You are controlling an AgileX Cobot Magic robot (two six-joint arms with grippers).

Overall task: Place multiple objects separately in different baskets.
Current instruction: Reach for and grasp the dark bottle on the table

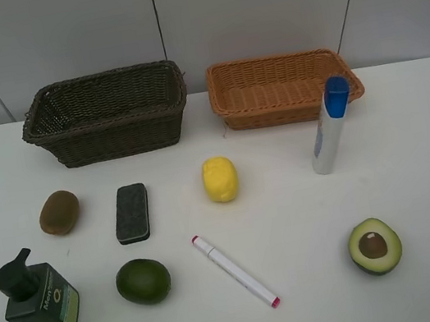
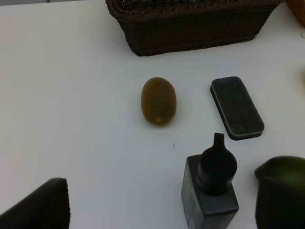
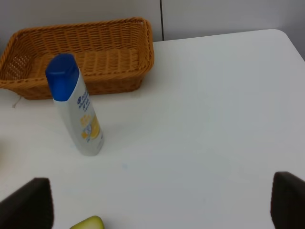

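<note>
On the white table lie a kiwi [image 1: 59, 213], black eraser [image 1: 132, 213], lemon [image 1: 220, 179], whole avocado [image 1: 143, 281], marker [image 1: 234, 271] and halved avocado [image 1: 374, 246]. The pump bottle [image 1: 40, 300] and blue-capped tube [image 1: 330, 125] stand upright. The dark basket [image 1: 107, 113] and orange basket [image 1: 281, 87] are behind them, both empty. Neither gripper shows in the exterior high view. My left gripper [image 2: 164, 202] is open above the pump bottle [image 2: 212, 188], with the kiwi [image 2: 158, 100] ahead. My right gripper [image 3: 159, 200] is open, short of the tube [image 3: 76, 105].
The table's back edge meets a grey panelled wall just behind the baskets. In the right wrist view a yellow-green edge [image 3: 88, 222] shows near one finger. The whole avocado [image 2: 281, 169] sits close to a left finger [image 2: 281, 205].
</note>
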